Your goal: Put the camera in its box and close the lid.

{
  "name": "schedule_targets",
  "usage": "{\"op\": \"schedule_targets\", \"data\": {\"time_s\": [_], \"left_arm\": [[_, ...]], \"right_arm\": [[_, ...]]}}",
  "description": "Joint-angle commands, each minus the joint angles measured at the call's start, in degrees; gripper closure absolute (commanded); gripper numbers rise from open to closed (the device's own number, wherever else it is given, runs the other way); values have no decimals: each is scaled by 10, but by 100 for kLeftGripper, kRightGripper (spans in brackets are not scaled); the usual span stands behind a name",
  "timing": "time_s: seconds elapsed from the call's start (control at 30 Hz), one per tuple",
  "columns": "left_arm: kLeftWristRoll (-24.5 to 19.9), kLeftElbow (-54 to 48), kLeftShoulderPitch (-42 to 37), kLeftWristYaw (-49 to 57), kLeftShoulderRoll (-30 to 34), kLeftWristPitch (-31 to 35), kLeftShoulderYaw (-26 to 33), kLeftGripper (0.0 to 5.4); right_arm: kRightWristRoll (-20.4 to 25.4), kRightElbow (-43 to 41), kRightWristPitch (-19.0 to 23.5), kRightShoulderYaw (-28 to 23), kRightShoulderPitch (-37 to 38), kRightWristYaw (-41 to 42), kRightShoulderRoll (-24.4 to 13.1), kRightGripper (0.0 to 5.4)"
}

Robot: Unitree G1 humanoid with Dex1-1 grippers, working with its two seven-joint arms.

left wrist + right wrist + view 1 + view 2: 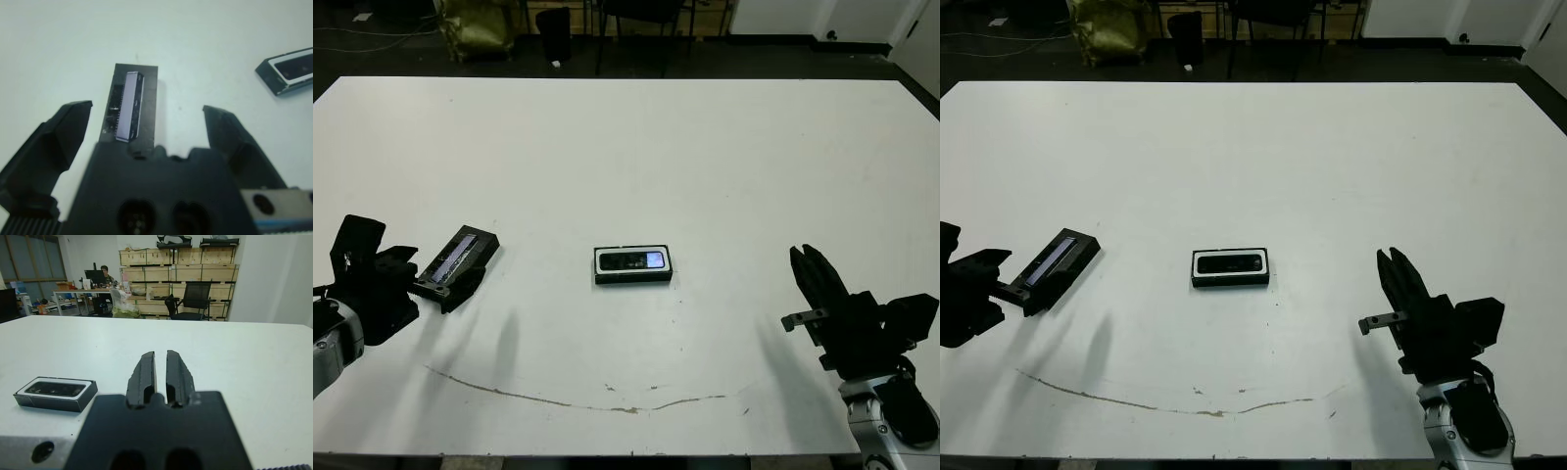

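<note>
Black on white, the head view shows the camera [632, 260] lying in its box [633, 278] at table centre, long axis left-right. The lid [460, 257] lies just ahead of the left gripper [406, 279], angled away from it; the right gripper [811, 279] is well apart. In the left wrist view the fingers [63, 132] are spread, lid between and beyond them. In the right wrist view the fingers [146, 372] are nearly together, holding nothing.
</note>
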Motion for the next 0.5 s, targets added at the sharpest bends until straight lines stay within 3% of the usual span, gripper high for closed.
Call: {"op": "schedule_targets", "data": {"time_s": [0.03,0.5], "left_arm": [[4,10,4,2,-2,10,-8,2],[17,75,5,-37,4,-37,-30,2]], "right_arm": [[-5,14,-2,-1,4,2,-1,540],[5,1,8,-2,10,-4,2,540]]}}
